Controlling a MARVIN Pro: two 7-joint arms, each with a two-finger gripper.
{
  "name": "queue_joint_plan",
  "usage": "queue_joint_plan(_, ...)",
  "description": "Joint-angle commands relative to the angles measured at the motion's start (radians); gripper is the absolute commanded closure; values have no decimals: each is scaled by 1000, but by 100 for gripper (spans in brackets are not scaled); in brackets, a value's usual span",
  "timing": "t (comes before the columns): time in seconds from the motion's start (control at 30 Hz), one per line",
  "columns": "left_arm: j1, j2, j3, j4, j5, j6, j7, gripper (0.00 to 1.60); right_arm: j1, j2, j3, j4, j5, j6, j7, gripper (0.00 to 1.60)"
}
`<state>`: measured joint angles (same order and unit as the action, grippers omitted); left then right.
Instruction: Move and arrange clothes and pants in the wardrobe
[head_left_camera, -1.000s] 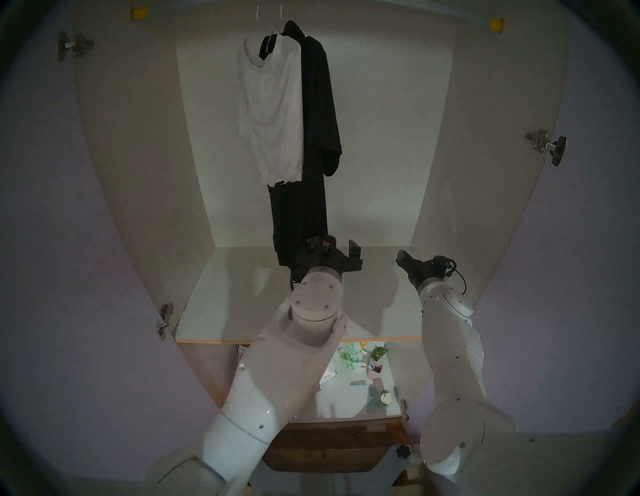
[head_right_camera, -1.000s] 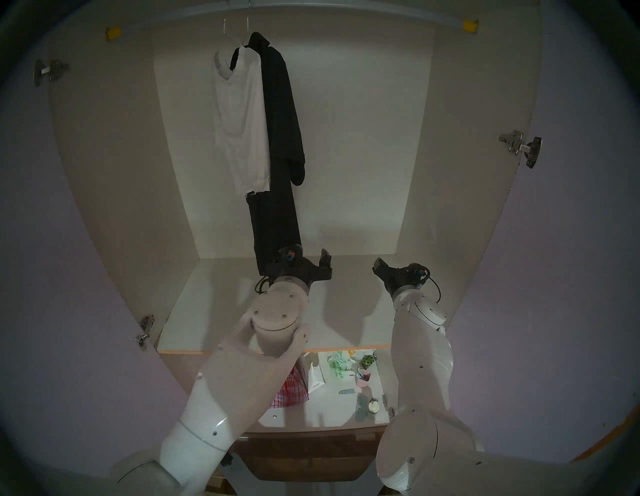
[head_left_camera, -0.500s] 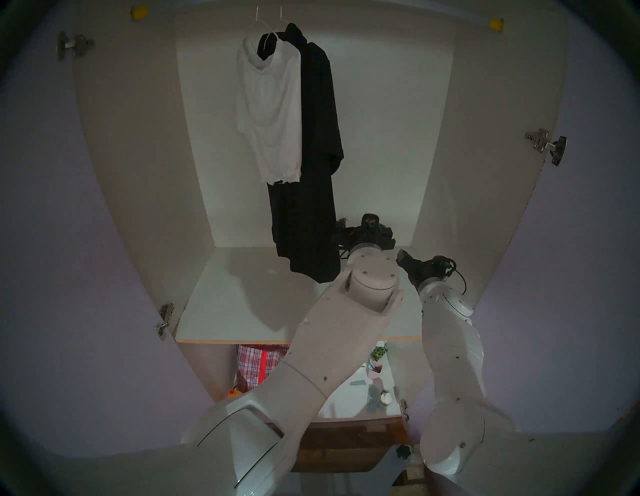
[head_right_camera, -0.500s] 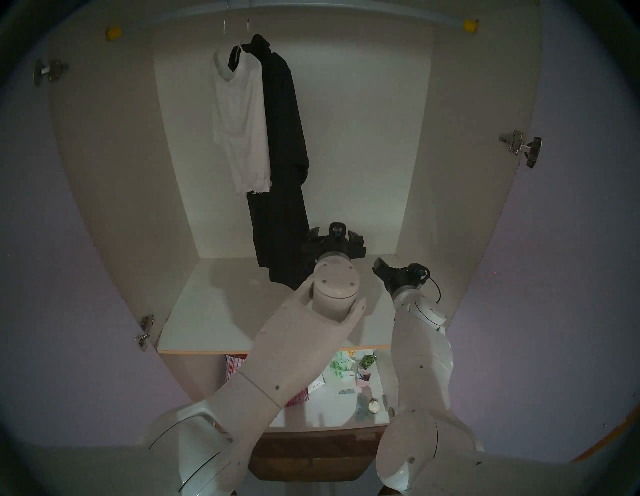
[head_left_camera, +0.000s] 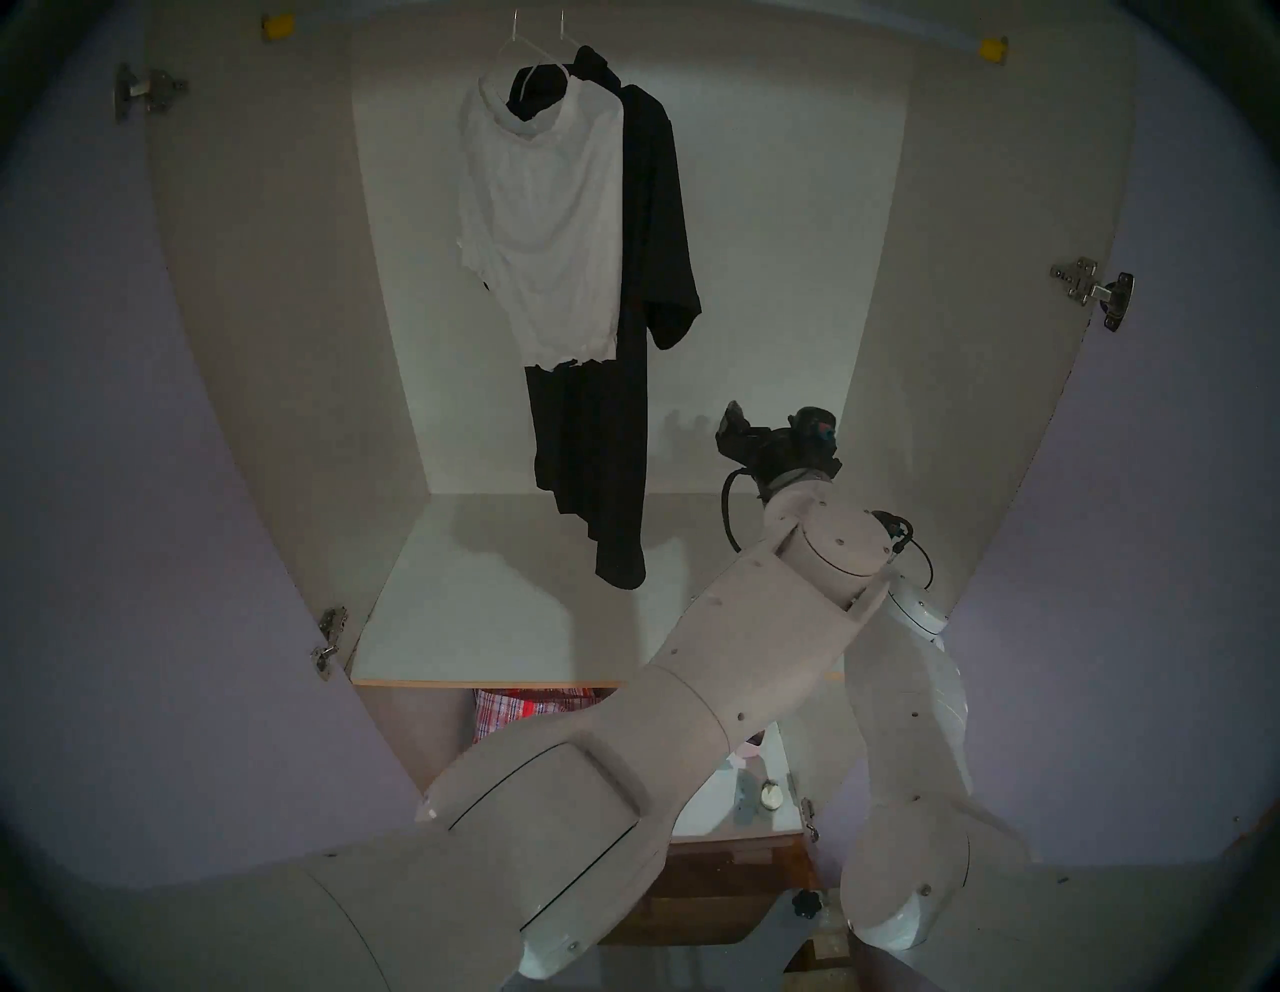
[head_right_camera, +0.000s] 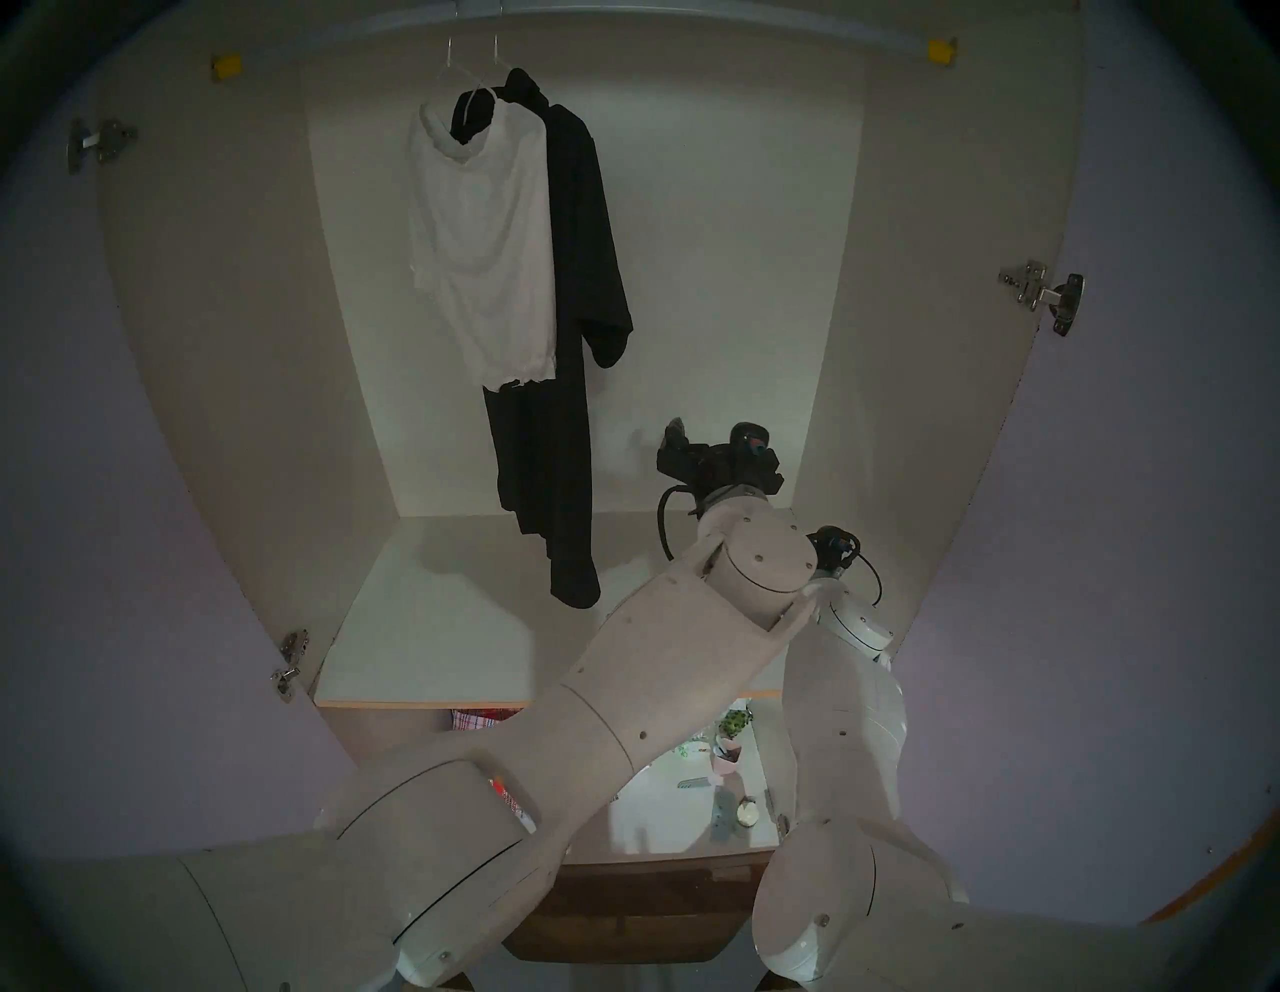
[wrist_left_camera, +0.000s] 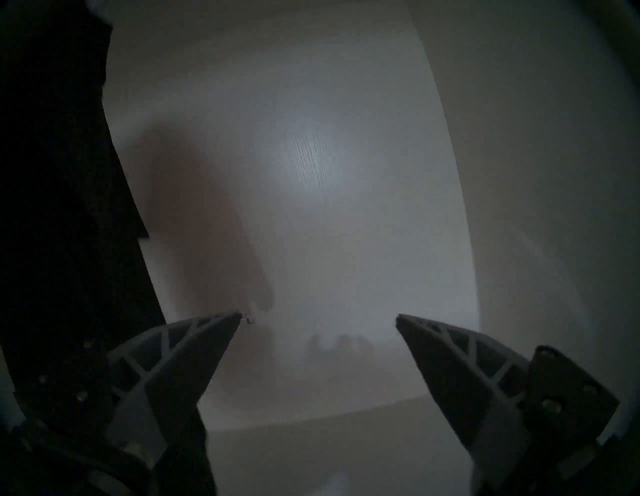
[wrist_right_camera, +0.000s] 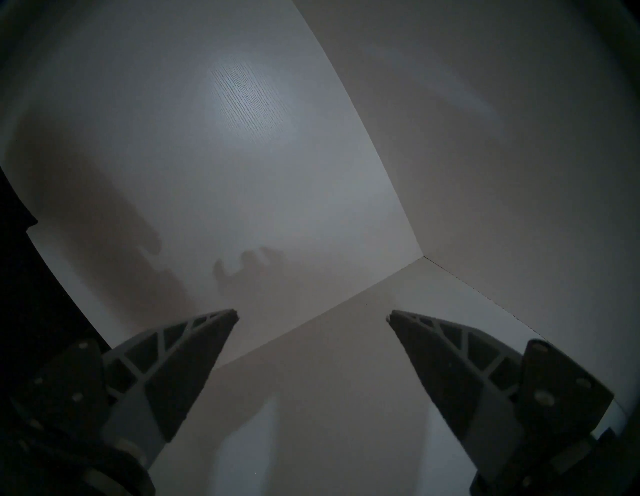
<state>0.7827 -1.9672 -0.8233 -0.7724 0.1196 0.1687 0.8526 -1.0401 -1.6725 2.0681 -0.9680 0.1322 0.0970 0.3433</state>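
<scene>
A thin white top (head_left_camera: 547, 228) and a long black shirt (head_left_camera: 654, 208) hang side by side on white wire hangers (head_left_camera: 537, 52) at the wardrobe's (head_left_camera: 762, 208) upper left. My left gripper (head_left_camera: 734, 419) is open and empty, to the right of the black shirt's hem and apart from it, near the back panel. The left wrist view shows its open gripper (wrist_left_camera: 318, 317) facing the panel, with the black shirt (wrist_left_camera: 52, 173) at the left. My right gripper (wrist_right_camera: 311, 315) is open and empty, facing the back right corner. In the head views my left arm hides it.
The lilac doors (head_left_camera: 104, 485) stand open, with metal hinges (head_left_camera: 1091, 287) at the sides. Yellow rail brackets (head_left_camera: 277, 26) sit at the top. A white shelf (head_left_camera: 485, 609) forms the floor. Below it are a red-and-white checked bag (head_left_camera: 512, 710) and small items (head_left_camera: 769, 796).
My left arm has swung right and up, from under the black shirt's hem to the right side of the wardrobe. The hanging clothes have turned and swung. The right arm has not moved.
</scene>
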Motion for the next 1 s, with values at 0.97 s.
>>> queue_joint_plan(0.97, -594, 20, -278, 598, -38, 82, -278, 0, 26, 3, -4, -22, 3, -5, 4, 0)
